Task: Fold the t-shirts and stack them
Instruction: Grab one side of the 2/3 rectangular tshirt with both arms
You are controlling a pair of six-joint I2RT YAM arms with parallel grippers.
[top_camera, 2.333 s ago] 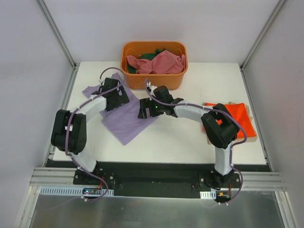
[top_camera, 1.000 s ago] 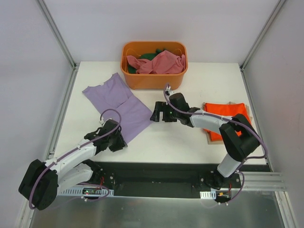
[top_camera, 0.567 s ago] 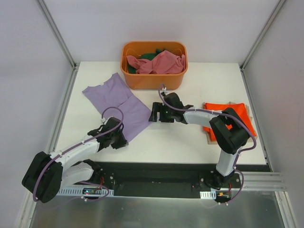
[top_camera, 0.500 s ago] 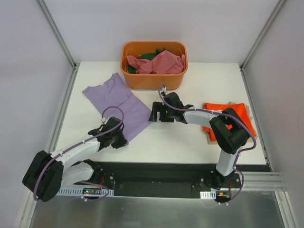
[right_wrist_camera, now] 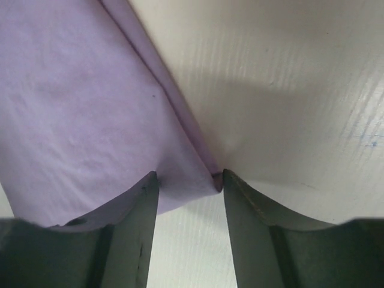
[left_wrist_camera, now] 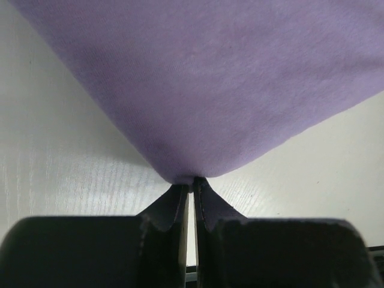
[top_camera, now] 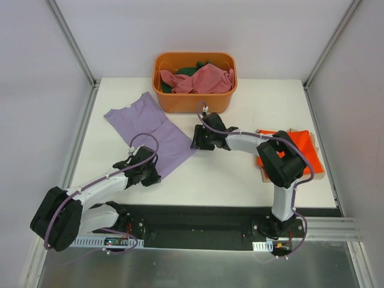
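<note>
A lavender t-shirt (top_camera: 153,129) lies spread flat on the left half of the white table (top_camera: 228,174). My left gripper (top_camera: 155,176) is at its near corner. In the left wrist view the lavender t-shirt (left_wrist_camera: 228,78) fills the top, and the left gripper (left_wrist_camera: 191,183) is shut with the corner's tip pinched between its fingertips. My right gripper (top_camera: 195,146) is at the shirt's right corner. In the right wrist view the right gripper (right_wrist_camera: 189,177) stands open, its fingers either side of the lavender t-shirt's (right_wrist_camera: 78,102) folded corner.
A folded orange-red t-shirt (top_camera: 300,150) rests on a tan board (top_camera: 267,175) at the right. An orange tub (top_camera: 194,102) at the back holds a dusty pink t-shirt (top_camera: 204,79) and a dark green one (top_camera: 191,69). Metal frame posts flank the table.
The left arm moved to the near corner of the shirt, and the right arm shifted a little to its right corner. The left jaws closed on the near corner. The right jaws narrowed around the right corner.
</note>
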